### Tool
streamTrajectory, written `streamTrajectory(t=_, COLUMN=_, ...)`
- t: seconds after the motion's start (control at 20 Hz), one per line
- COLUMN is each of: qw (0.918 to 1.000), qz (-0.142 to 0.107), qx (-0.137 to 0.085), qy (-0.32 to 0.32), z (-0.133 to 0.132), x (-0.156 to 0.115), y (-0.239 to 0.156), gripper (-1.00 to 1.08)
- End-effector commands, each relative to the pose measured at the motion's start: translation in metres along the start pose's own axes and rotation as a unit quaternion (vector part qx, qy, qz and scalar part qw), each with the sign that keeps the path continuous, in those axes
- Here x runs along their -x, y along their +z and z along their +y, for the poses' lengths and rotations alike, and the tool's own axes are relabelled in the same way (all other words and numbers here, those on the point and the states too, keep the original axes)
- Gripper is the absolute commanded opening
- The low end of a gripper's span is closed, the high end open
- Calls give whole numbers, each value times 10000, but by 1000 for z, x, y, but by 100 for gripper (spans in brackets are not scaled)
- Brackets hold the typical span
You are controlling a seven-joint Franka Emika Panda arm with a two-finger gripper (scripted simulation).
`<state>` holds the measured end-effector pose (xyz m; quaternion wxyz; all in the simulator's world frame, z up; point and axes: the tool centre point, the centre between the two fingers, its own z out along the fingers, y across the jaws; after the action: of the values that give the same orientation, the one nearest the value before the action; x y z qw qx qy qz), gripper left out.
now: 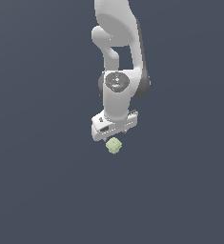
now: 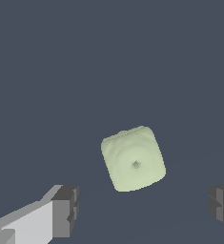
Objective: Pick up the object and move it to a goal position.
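The object is a small pale yellow-green lumpy cube lying on the dark grey floor. My white gripper hangs straight over it, pointing down. In the wrist view the object lies on the floor below and between the two dark fingertips, which stand wide apart and touch nothing. The gripper is open and empty. In the exterior view the fingers are mostly hidden under the hand, so their height above the object is hard to judge.
A uniform dark grey floor spreads all around. The white arm rises upward from the hand. No other objects or edges show.
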<state>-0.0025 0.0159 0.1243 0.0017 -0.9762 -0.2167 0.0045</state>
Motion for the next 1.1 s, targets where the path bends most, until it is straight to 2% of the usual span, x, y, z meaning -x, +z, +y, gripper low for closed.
streamTrajectory(t=0.0, qw=9993, qz=6, qx=10, qy=-362, z=1, x=-1, y=7, gripper=100)
streamTrajectory(t=0.55, qw=9896, qz=28, qx=30, qy=-1441, z=5, x=-2, y=30, gripper=100)
streamTrajectory(t=1.05, qw=9863, qz=33, qx=31, qy=-1648, z=5, x=-2, y=35, gripper=100)
